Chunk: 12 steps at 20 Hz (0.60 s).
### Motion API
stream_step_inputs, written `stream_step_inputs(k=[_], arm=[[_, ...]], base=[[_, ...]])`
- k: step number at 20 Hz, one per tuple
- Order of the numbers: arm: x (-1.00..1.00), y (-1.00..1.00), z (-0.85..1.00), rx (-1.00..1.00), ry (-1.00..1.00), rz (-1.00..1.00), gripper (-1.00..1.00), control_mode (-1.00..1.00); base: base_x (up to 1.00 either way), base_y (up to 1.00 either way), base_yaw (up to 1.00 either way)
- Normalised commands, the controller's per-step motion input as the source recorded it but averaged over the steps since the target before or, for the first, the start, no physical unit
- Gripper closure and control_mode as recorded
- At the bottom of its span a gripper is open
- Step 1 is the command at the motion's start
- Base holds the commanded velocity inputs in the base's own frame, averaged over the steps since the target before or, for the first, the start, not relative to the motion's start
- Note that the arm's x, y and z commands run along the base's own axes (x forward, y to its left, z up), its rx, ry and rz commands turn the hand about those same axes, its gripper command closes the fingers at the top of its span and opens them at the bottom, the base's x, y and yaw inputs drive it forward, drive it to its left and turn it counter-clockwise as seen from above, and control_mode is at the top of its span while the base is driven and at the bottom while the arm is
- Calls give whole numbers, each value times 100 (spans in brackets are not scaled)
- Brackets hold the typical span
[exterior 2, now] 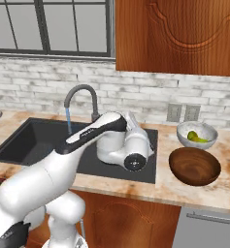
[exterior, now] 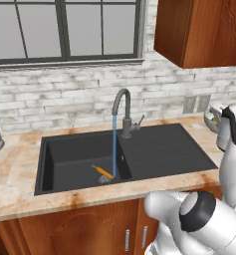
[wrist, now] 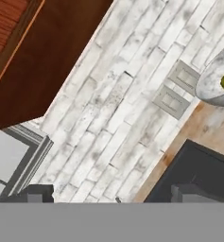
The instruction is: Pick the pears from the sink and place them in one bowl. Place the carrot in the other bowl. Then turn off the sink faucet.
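Evidently the pear step is done: two pears lie in the grey bowl on the worktop, beside the empty wooden bowl. Next comes the carrot, which lies on the sink floor just beside the drain, at the foot of the stream running from the faucet. The next move calls for swinging the hand back over the basin, lowering beside the water and closing across the slim root. As for the end effector, its finger tips stand spread wide apart with nothing between them, facing the brick wall. Only the left base view looks down onto the carrot; the right base view gives both bowls and the arm over the drainboard, while the hand view catches the grey bowl's rim and a pear.
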Motion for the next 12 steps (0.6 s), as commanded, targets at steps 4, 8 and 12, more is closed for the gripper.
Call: stream_step_inputs(k=[4, 8, 12], arm=[[-50, 100, 29, -3, -8, 7, -100, -100], [-48, 100, 28, -2, -4, 10, -100, -100], [-52, 100, 36, -3, -3, 12, -100, -100]], base=[[0, 0, 0], [0, 0, 0], [0, 0, 0]])
